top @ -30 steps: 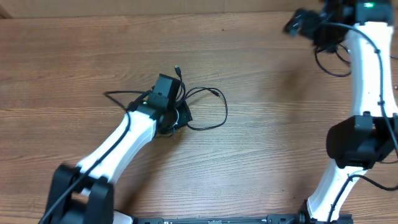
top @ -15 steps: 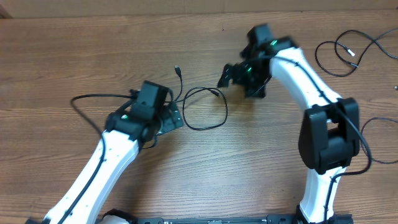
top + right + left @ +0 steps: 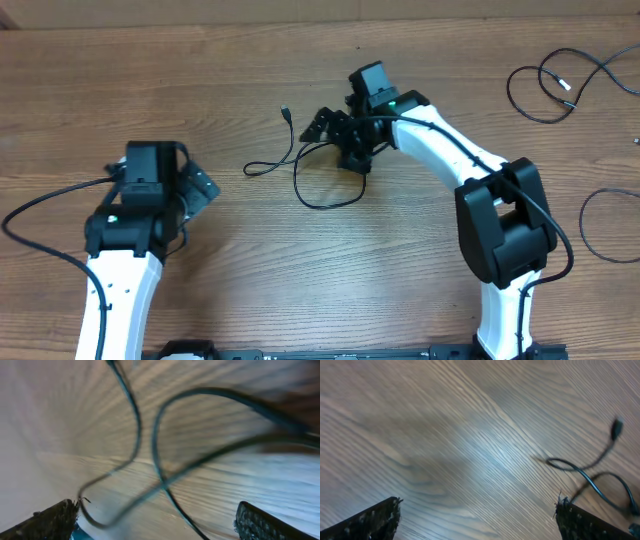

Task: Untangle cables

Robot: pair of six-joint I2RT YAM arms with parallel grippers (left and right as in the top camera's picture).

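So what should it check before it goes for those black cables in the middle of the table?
1. Right gripper open: ok, its fingers stand wide apart in the wrist view.
2. Right gripper over the middle cables: ok, it hangs at the loop's upper edge.
3. Which strand sits between its fingers: cannot tell, the wrist view is blurred.
4. Left gripper open and empty: ok, only bare table shows between its fingers.
5. Left gripper apart from the tangle: ok.
6. Far-right cables apart from the middle ones: ok.
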